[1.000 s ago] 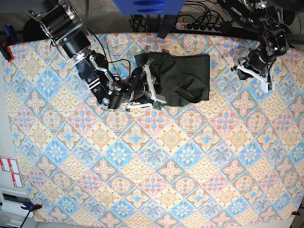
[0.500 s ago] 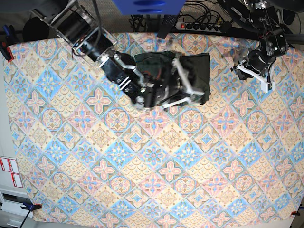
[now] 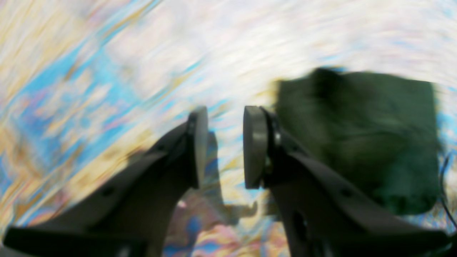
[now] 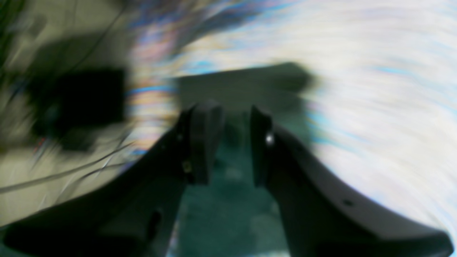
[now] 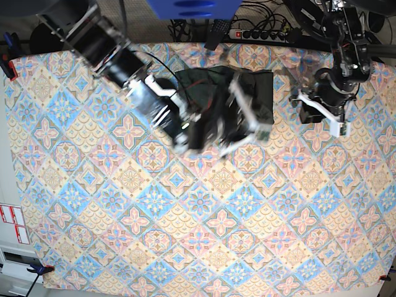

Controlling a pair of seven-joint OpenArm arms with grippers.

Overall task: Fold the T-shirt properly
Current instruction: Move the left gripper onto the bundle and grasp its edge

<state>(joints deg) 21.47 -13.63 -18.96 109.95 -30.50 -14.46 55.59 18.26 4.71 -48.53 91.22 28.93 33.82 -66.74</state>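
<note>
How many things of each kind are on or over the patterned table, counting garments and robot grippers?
Garments: 1, the dark olive-green knit T-shirt, lying in a compact rectangle.
Robot grippers: 2, the left gripper with nothing between its jaws, and the right gripper over the shirt.
Patterned tablecloths: 1.
Total: 4.

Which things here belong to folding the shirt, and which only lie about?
For the job: T-shirt, right gripper, left gripper, patterned tablecloth.
Lying about: power strip, black cables, red-and-white labels.
</note>
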